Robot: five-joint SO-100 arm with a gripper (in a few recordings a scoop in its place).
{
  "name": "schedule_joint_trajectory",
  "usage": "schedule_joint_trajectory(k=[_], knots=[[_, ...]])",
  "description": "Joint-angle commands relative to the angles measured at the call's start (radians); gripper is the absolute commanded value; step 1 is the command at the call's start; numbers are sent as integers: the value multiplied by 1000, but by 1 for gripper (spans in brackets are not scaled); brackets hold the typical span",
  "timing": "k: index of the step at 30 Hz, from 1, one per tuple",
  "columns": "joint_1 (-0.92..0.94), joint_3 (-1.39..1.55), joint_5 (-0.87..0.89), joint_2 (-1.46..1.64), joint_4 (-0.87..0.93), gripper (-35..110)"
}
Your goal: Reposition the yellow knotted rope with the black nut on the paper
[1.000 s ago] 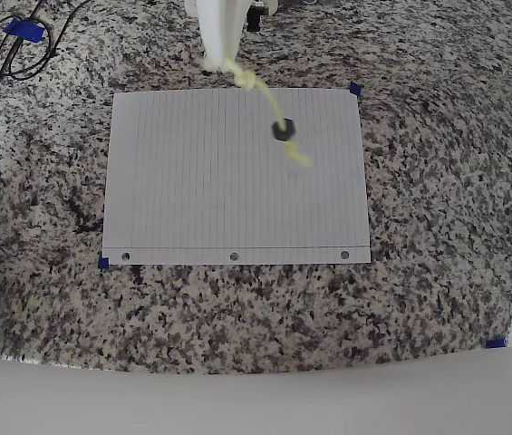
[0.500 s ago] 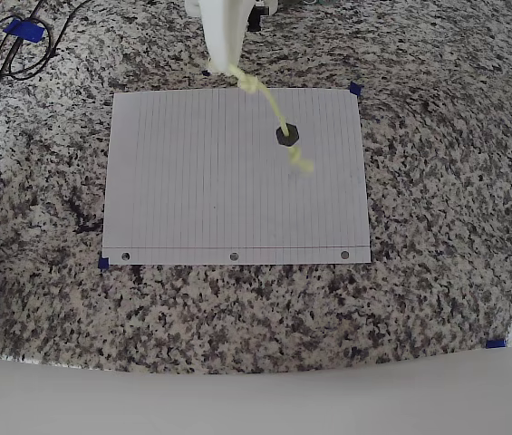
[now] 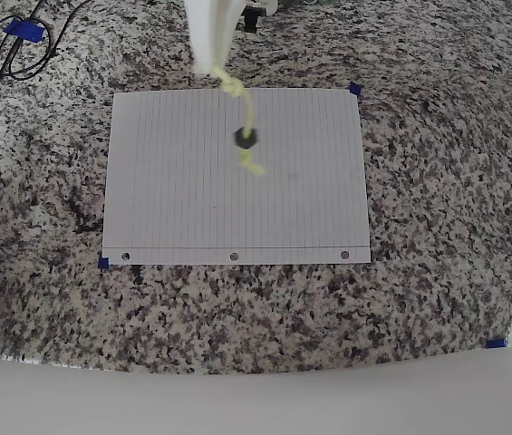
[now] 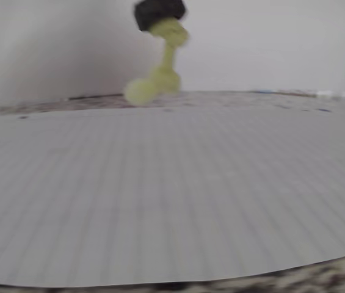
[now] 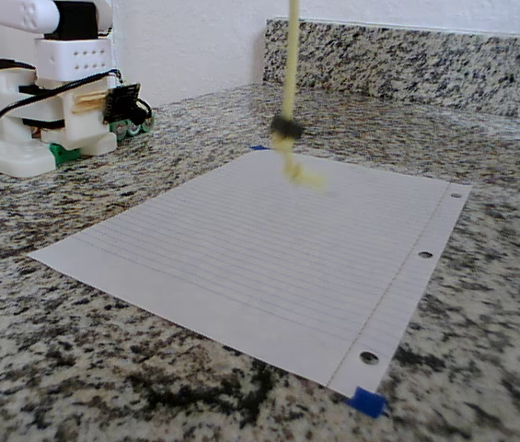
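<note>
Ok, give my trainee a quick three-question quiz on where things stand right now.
1. True or false: the yellow knotted rope lies flat on the paper.
2. Where does the black nut sit on the rope? A) at the top knot B) just above the bottom knot C) off the rope, on the paper
3. Fill in: in the fixed view the rope's lower knot hangs over the ____.

Key: 1. False, it hangs from the end effector, as the fixed view shows. 2. B. 3. paper.
</note>
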Motion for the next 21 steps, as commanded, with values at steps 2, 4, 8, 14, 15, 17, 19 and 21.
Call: schedule_joint_trajectory(k=[2,4,8,14,15,17,19,21], knots=[[35,-11,8,11,31,0],[115,-11,14,8,48,0],[316,-11,15,2,34,0],[480,38,86,-20,41,0],[483,64,106,-20,38,0],[483,123,164,-20,26,0],[479,186,230,-23,12,0],[488,232,275,-25,-2,0]])
